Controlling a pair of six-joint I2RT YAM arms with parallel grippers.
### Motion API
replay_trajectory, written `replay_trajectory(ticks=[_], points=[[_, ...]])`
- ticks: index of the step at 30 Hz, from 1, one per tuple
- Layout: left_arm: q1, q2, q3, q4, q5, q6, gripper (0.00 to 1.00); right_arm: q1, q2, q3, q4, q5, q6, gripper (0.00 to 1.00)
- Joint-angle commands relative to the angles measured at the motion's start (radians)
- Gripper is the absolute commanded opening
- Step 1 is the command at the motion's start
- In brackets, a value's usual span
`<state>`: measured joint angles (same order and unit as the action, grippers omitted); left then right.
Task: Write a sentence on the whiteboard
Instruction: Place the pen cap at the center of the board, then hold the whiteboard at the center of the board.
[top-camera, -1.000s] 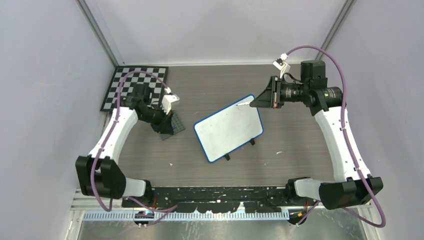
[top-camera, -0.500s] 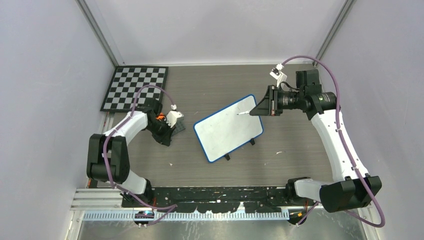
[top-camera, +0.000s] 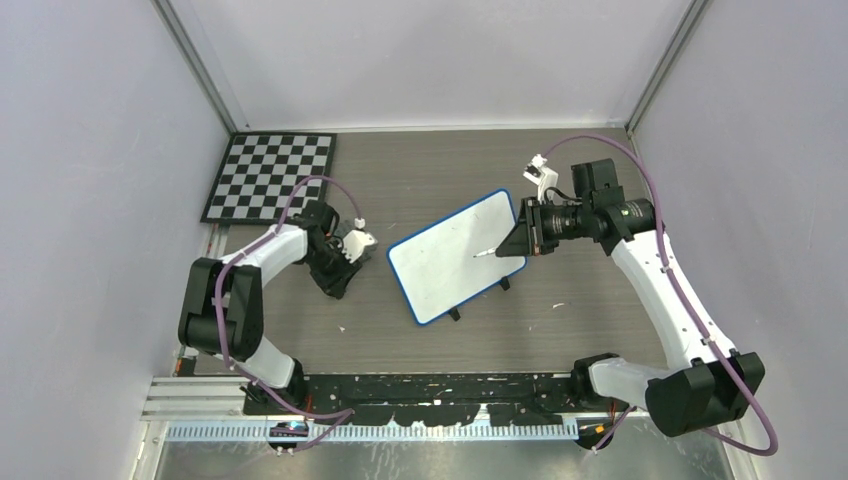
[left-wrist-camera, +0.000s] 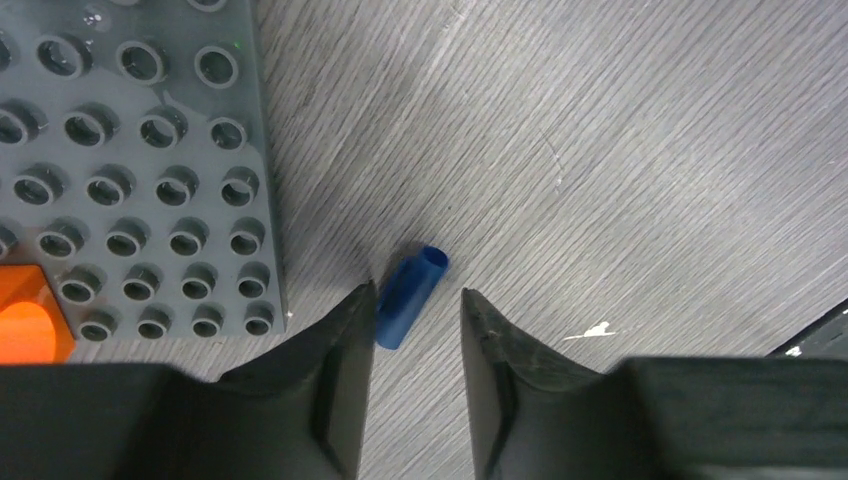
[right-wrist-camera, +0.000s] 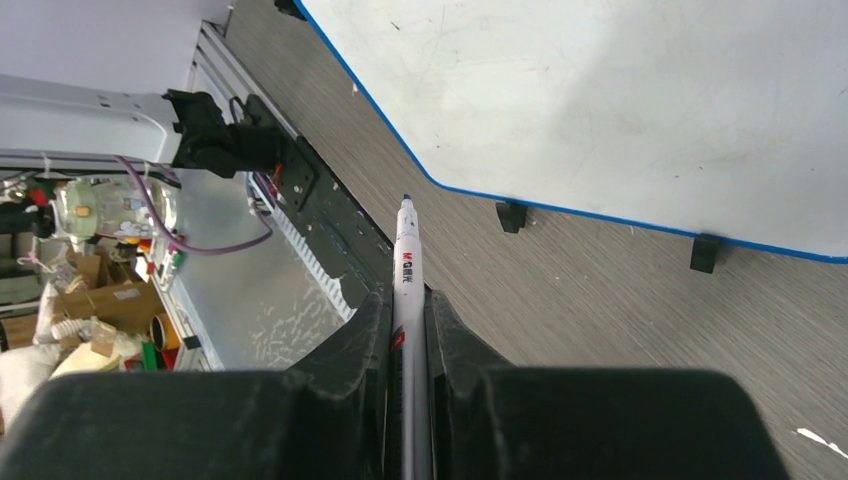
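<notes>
Three views, taken in turn.

**Top view:** the whiteboard (top-camera: 455, 262) stands mid-table, propped on two black feet (top-camera: 504, 284). Its face is bare and no sentence shows. The right gripper (top-camera: 505, 248) is at the whiteboard's right edge, with the marker (top-camera: 485, 253) tip over the white face. I cannot tell whether the tip touches. The left gripper (top-camera: 338, 275) is left of the whiteboard, apart from it.

**Left wrist view:** the jaws are apart, with a blue cap (left-wrist-camera: 410, 297) lying loose between them, beside the studded plate (left-wrist-camera: 130, 160). The whiteboard is almost wholly cut off.

**Right wrist view:** the jaws are clamped on the marker's barrel. The nib is visible at the barrel's far end.

**Judgement:** the whiteboard looks light, stiff and glossy. It may skid or rock under pen pressure. If steadying is needed, hold it by the blue frame, not the face.
</notes>
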<state>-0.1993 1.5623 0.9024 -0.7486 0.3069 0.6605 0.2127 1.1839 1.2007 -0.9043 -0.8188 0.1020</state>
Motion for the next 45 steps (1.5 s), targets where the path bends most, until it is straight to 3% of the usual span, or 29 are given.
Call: replay_trajectory(ticks=[1,12,19,26,27,32,39,45], points=[[0.000,-0.036,0.021,-0.032,0.011,-0.014,0.44,0.019,-0.050,-0.016,-0.004,0.035,-0.062,0.00],[0.018,-0.205,0.209,-0.240,0.122,-0.071,0.79,0.117,-0.052,-0.019,-0.020,0.108,-0.096,0.00],[0.040,-0.271,0.392,-0.309,0.304,-0.224,0.91,0.200,-0.048,0.023,-0.077,0.122,-0.178,0.00],[0.040,-0.331,0.445,-0.156,0.309,-0.524,0.94,0.251,-0.028,0.041,-0.069,0.197,-0.236,0.00],[0.040,-0.339,0.443,-0.140,0.337,-0.535,0.99,0.259,-0.020,0.049,-0.068,0.205,-0.246,0.00],[0.022,-0.278,0.458,-0.183,0.528,-0.543,1.00,0.300,-0.005,0.049,-0.037,0.234,-0.254,0.00],[-0.048,-0.217,0.382,-0.126,0.573,-0.595,0.99,0.371,-0.021,0.013,-0.028,0.222,-0.286,0.00],[-0.134,-0.191,0.343,-0.064,0.517,-0.609,0.95,0.402,-0.014,0.025,-0.052,0.223,-0.304,0.00]])
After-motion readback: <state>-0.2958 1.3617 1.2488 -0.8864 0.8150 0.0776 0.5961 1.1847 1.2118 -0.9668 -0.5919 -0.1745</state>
